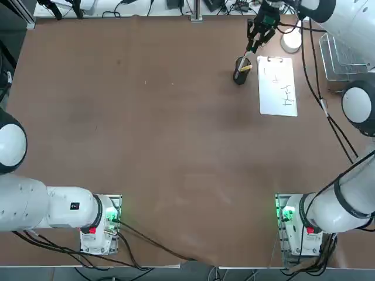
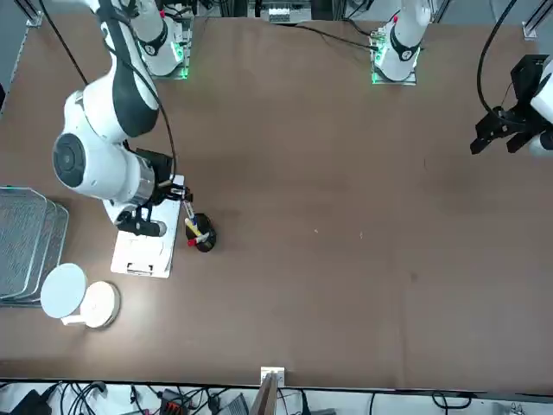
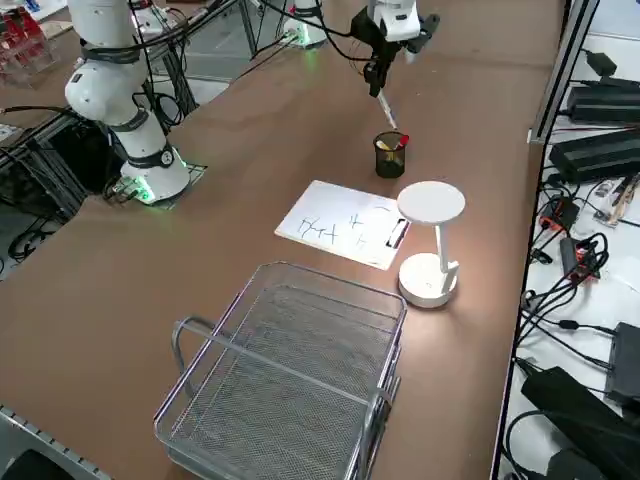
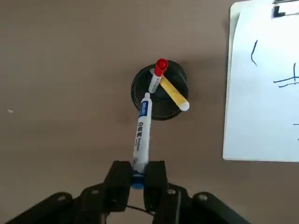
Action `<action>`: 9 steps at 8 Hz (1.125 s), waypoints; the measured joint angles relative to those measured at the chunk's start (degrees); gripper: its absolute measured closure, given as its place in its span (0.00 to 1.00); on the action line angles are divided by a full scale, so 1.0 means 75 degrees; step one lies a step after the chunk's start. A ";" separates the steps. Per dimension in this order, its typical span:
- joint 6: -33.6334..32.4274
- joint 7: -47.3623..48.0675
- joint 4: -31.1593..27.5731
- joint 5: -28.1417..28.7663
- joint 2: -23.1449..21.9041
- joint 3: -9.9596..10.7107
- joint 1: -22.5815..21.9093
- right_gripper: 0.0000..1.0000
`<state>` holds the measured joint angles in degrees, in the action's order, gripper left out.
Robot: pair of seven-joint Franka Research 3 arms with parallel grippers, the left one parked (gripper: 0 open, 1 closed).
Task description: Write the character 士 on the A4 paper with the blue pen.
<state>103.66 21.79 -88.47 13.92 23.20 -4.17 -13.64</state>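
Observation:
My right gripper (image 4: 138, 170) is shut on the blue pen (image 4: 141, 133), a white barrel with a blue end clamped between the fingers. The pen hangs tip-down just above a black pen cup (image 4: 159, 109) that holds a red-tipped pen (image 4: 161, 65) and a yellow pen (image 4: 174, 93). In the top view the gripper (image 1: 256, 40) is at the far right of the table, over the cup (image 1: 241, 73). The A4 paper (image 1: 277, 85) lies just right of the cup, with a clip (image 1: 274, 58) at its far edge and thin pen marks on it. From the side, the gripper (image 3: 378, 72) holds the pen (image 3: 388, 108) slanted above the cup (image 3: 389, 157).
A white desk lamp (image 3: 430, 240) stands beside the paper's clipped end (image 3: 398, 233). A wire basket (image 3: 290, 380) sits at the table's right edge, beyond the paper (image 3: 340, 223). Cables trail from my arm above the paper.

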 joint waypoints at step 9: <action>0.0598 0.0037 -0.0146 0.0074 0.0895 0.0034 -0.0067 0.82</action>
<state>108.15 22.07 -89.57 14.47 29.91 -3.91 -14.15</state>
